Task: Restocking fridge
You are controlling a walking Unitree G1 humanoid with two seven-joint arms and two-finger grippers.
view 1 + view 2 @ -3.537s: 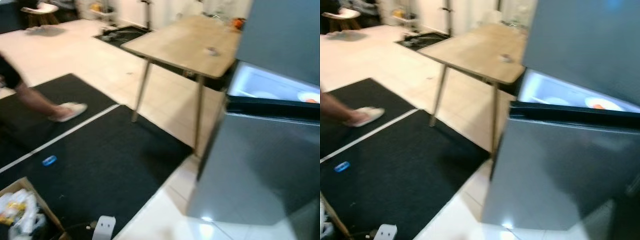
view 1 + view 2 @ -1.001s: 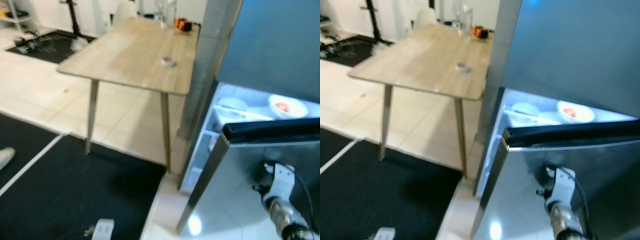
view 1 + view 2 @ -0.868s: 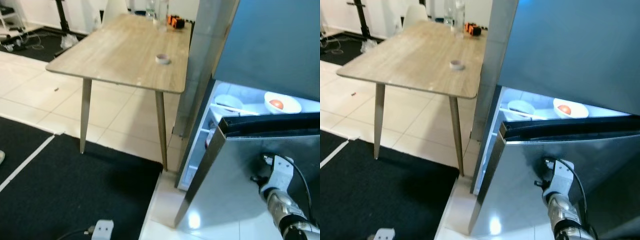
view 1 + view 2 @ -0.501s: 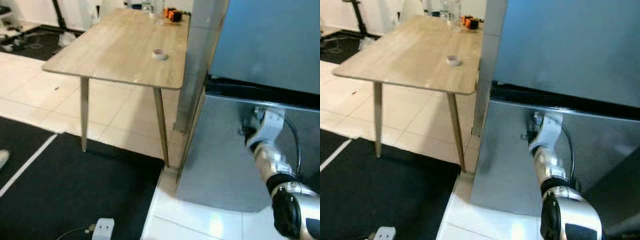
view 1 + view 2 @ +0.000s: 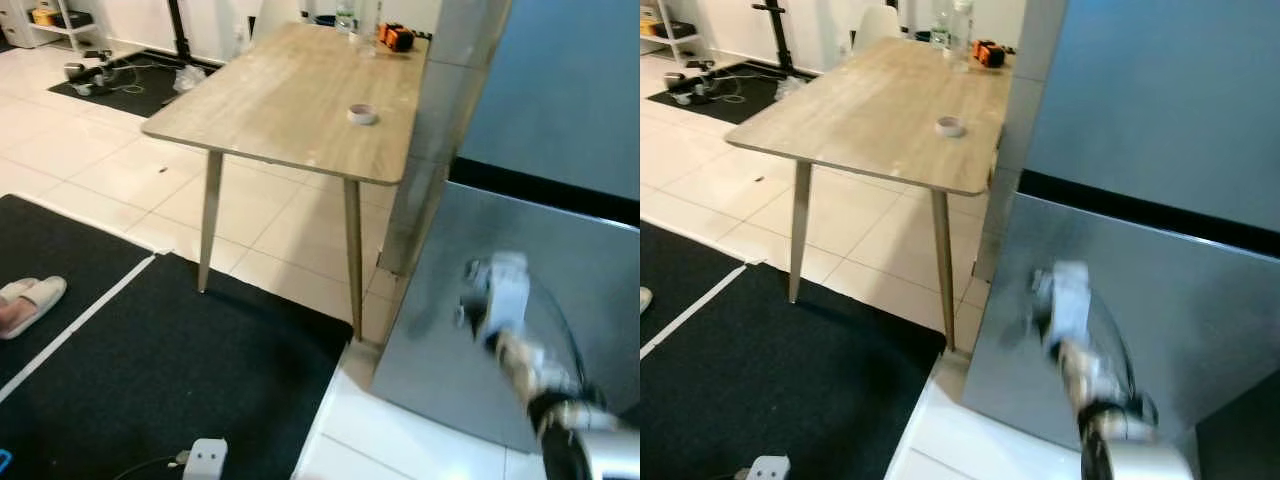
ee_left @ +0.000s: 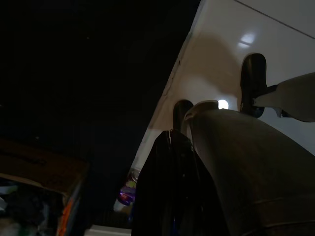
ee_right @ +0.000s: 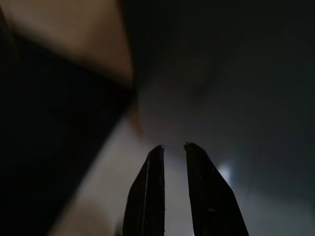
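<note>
Fridge: the grey fridge stands just beside the wooden tabletop; its lower door looks shut, with only a dark seam under the upper door.
Right end effector: my right end effector is in front of the lower door; its two black fingers are nearly together with a thin gap, and they hold nothing. My right arm is blurred in the head views.
Left end effector: my left end effector hangs idle in the shade above the floor; I cannot tell if it is open or closed.
Step in hand: I judge that the door-closing part is finished, so this restocking round is near its end.
Next move: I think I should draw the right arm away from the door without hitting it, and then check that the seal is tight.
Other things: a roll of tape and bottles are on the tabletop; a slipper lies on the black mat.
</note>
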